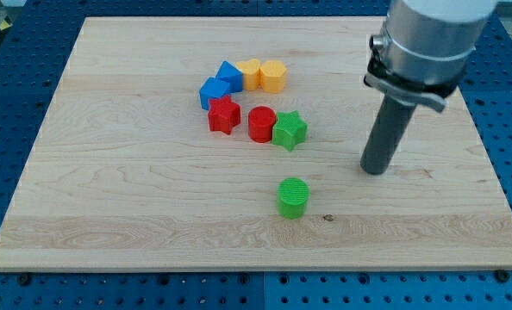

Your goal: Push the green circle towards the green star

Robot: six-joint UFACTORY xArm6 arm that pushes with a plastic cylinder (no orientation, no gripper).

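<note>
The arm has no pincer, only a dark rod, so nothing opens or holds. Its tip [374, 170] stands on the board, apart from every block. The green circle [293, 197] lies to the view's left of the tip and a little lower; the green star [290, 130] is left and higher, touching the red circle [261, 124].

I judge the approach is not finished: the tip should go below the circle, then push toward the view's top.

The red star [224, 114], two blue blocks [221, 84] and two yellow blocks [262, 75] crowd beyond the star; nothing lies between circle and star.
</note>
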